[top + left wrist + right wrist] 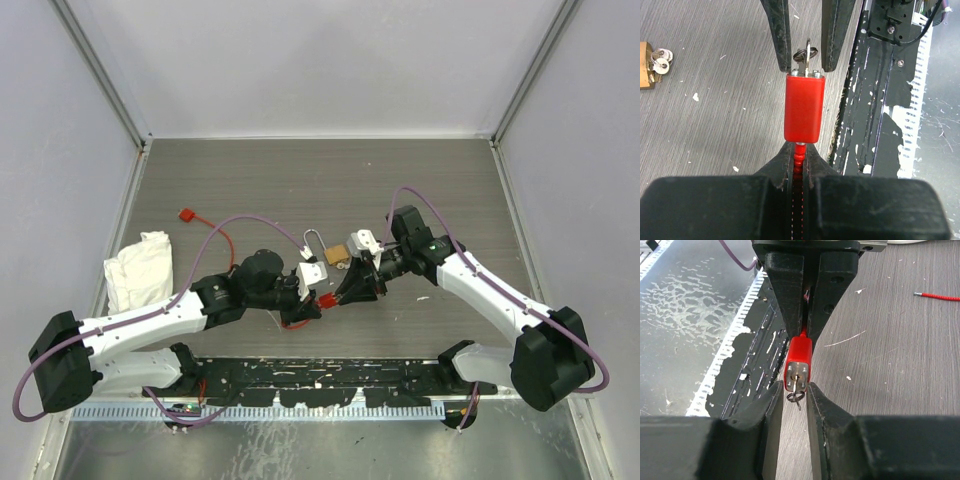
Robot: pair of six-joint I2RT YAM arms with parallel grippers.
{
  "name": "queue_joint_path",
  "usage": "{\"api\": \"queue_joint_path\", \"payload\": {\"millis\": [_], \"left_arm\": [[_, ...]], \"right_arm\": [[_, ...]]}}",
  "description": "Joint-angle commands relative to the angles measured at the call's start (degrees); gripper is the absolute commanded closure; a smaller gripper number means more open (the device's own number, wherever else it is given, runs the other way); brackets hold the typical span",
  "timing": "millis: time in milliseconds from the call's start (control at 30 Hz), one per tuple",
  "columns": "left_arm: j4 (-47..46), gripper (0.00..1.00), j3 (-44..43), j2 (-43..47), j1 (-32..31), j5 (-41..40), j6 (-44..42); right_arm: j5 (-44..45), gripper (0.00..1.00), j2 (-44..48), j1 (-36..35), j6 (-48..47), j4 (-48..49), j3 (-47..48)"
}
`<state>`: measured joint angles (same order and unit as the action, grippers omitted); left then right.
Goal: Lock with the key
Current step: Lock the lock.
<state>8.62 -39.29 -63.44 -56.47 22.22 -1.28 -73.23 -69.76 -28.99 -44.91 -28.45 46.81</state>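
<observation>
A small red lock (804, 107) hangs in the air between both grippers, and also shows in the right wrist view (799, 362) and the top view (326, 299). My left gripper (799, 150) is shut on the red ribbed cable at the lock's end. A thin silver key (807, 54) with a dark wire ring sticks out of the lock's far face; it also shows in the right wrist view (796, 394). My right gripper (795, 387) is open, its fingers (782, 40) on either side of the key and not touching it.
A brass padlock (337, 256) with an open silver shackle and silver keys (660, 60) lies just behind the grippers. A white cloth (140, 268) lies at the left. A loose red cable (187, 215) lies at the back left. A black mounting strip (320, 385) runs along the near edge.
</observation>
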Motion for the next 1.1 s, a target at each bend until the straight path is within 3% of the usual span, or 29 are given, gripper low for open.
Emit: {"api": "queue_joint_path", "payload": {"millis": [0, 200, 367, 533, 667, 700, 767, 800, 1067], "left_arm": [[-2.64, 1.0, -0.61, 0.85, 0.19, 0.72, -0.13], [-3.23, 1.0, -0.65, 0.38, 0.22, 0.79, 0.04], [-3.61, 1.0, -0.54, 0.39, 0.17, 0.99, 0.39], [-4.1, 1.0, -0.05, 1.16, 0.2, 0.96, 0.8], [-4.38, 1.0, 0.26, 0.97, 0.22, 1.44, 1.35], [-4.47, 1.0, 0.37, 0.85, 0.22, 1.61, 1.58], [-5.02, 1.0, 0.71, 0.85, 0.22, 2.02, 1.99], [-5.24, 1.0, 0.9, 0.93, 0.15, 2.04, 2.17], [-5.73, 1.0, 1.98, 2.0, 0.21, 2.31, 2.89]], "right_arm": [[-2.25, 0.7, 0.91, 0.21, -0.53, -0.07, 2.01], [-2.86, 0.78, 0.5, -0.14, -0.1, 0.91, 1.42], [-1.9, 0.98, 0.25, -0.32, -0.2, 0.8, 1.4], [-0.1, 0.97, 0.18, -1.14, -3.55, -1.39, 1.56], [0.15, 0.73, 0.54, -1.33, -3.59, -0.87, 1.1], [0.06, 0.76, 0.54, -1.38, -3.65, -0.87, 1.09], [-0.23, 0.94, 0.45, -1.49, -3.87, -1.14, 1.25], [-0.4, 0.98, 0.35, -1.5, -4.59, -1.84, 1.49], [3.36, 0.99, -0.26, -3.46, -16.34, -10.33, 3.12]]}}
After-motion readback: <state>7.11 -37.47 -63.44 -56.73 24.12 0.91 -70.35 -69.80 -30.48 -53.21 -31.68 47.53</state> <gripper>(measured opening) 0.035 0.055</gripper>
